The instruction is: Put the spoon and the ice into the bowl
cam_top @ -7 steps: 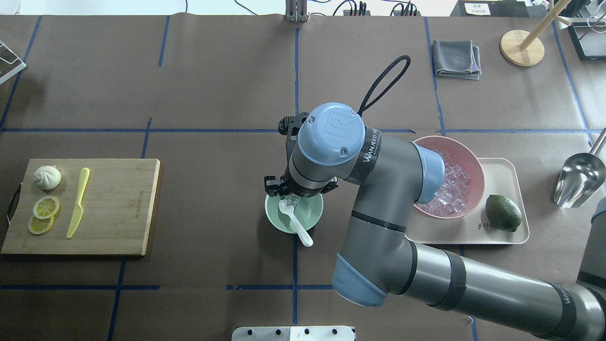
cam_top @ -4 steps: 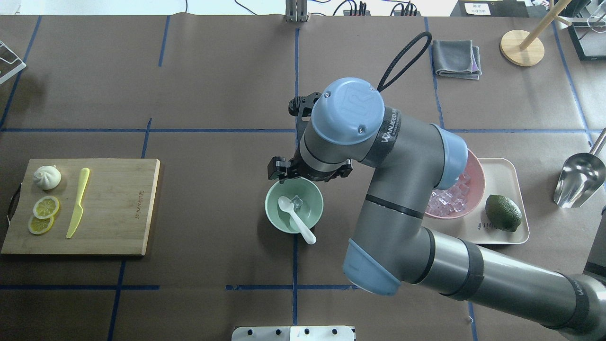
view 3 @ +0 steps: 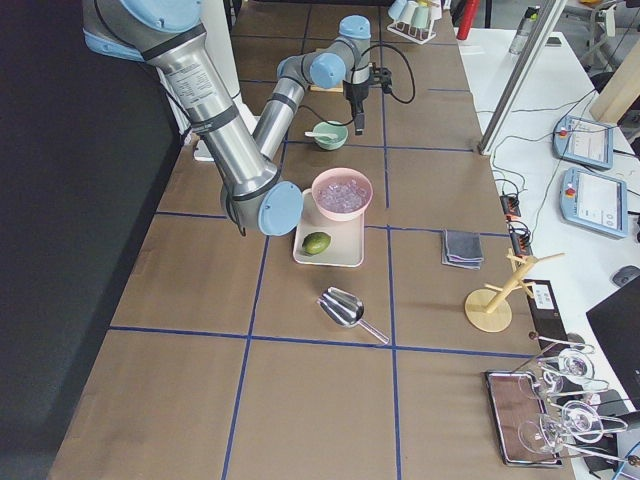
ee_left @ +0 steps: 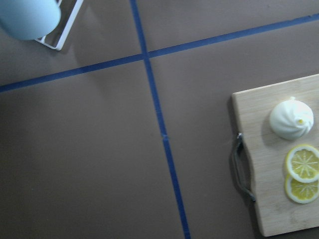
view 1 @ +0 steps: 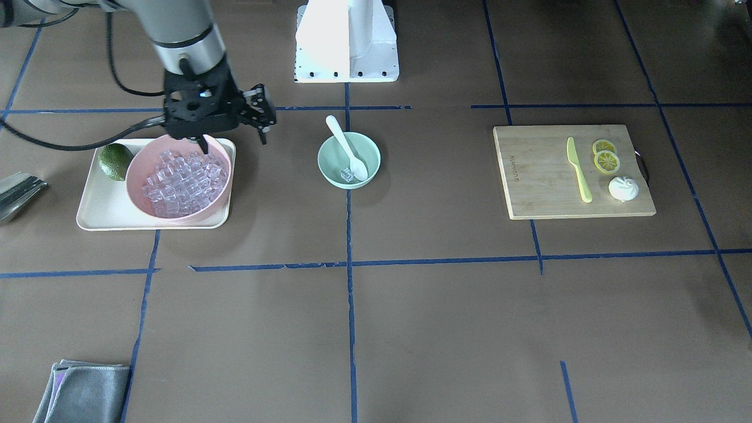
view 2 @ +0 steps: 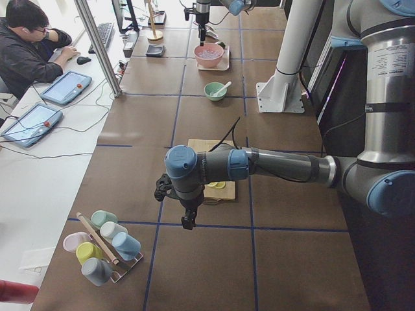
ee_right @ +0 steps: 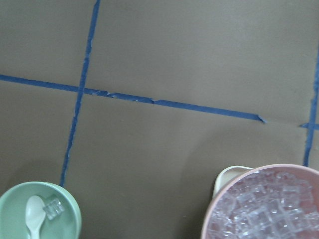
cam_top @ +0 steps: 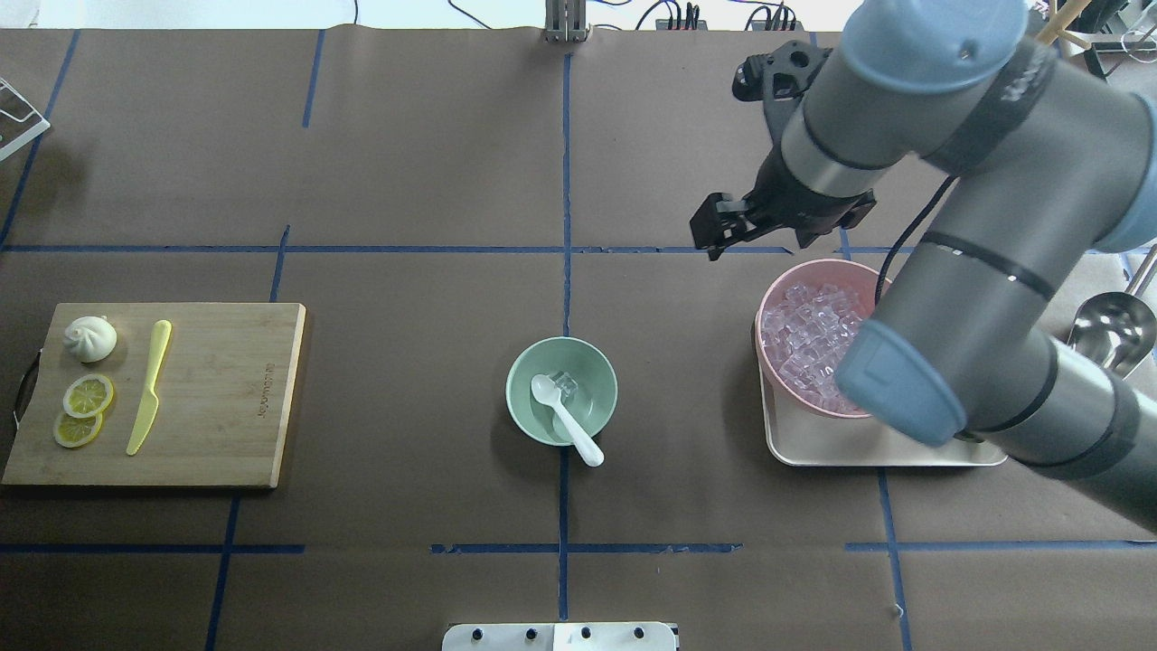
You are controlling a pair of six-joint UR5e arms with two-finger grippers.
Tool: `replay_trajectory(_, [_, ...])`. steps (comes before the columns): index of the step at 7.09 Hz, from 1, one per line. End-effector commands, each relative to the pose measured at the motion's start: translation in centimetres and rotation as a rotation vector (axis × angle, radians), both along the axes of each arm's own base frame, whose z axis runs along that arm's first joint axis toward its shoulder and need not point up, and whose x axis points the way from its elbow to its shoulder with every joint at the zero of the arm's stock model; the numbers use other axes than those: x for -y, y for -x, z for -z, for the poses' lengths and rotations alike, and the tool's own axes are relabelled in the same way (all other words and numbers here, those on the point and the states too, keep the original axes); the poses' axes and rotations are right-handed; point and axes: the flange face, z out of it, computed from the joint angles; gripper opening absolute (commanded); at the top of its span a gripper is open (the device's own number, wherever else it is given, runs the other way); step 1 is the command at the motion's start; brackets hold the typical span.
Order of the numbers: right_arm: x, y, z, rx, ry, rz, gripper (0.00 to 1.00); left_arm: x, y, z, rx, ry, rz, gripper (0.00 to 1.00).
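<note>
The mint-green bowl (cam_top: 518, 398) stands mid-table, also in the front view (view 1: 326, 165) and the right wrist view (ee_right: 12, 206). The white spoon (cam_top: 568, 423) lies in it, scoop down, handle over the rim (view 1: 342, 140). One clear ice cube (cam_top: 567, 386) lies beside the scoop (view 1: 348, 174). My right gripper (view 1: 233, 140) is open and empty, raised next to the pink bowl's rim, well away from the mint bowl; it also shows in the overhead view (cam_top: 757, 240). My left gripper (view 2: 188, 220) hangs beyond the cutting board's outer end; I cannot tell if it is open or shut.
A pink bowl (cam_top: 770, 287) heaped with ice cubes (cam_top: 804, 339) stands on a cream tray (cam_top: 813, 449) with an avocado (view 1: 114, 160). A cutting board (cam_top: 226, 398) holds a yellow-green knife (cam_top: 149, 384), lemon slices and a bun. A metal scoop (cam_top: 1112, 330) lies far right.
My right gripper has lifted off the mint bowl and swung away to the pink bowl's side. The ice cube and spoon stay in the mint bowl.
</note>
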Motion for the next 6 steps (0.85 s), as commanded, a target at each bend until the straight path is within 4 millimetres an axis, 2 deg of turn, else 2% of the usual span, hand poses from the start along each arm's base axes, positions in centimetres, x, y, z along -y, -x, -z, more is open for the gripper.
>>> replay_trajectory(1, [3.8, -12.3, -8.1, -0.003, -0.049, 0.082, 1.00, 0.6, 0.3, -0.1, 0.003, 0.002, 0.016, 1.00])
replay_trajectory(2, [4.7, -17.5, -11.5, -0.031, -0.085, 0.092, 1.00, 1.1, 0.3, 0.2, 0.007, 0.019, 0.068, 1.00])
replay_trajectory(4, [4.0, -26.3, -21.2, -0.108, -0.085, 0.131, 1.00, 1.7, 0.3, -1.2, 0.011, 0.057, 0.153, 1.00])
replay_trajectory(5, [3.4, -29.9, -24.9, -0.107, -0.092, 0.165, 1.00, 1.9, 0.3, -1.9, 0.010, 0.070, 0.178, 1.00])
replay_trajectory(6, [2.3, -33.0, -28.9, -0.049, -0.028, 0.144, 1.00, 1.9, 0.3, -1.8, 0.010, 0.081, 0.198, 1.00])
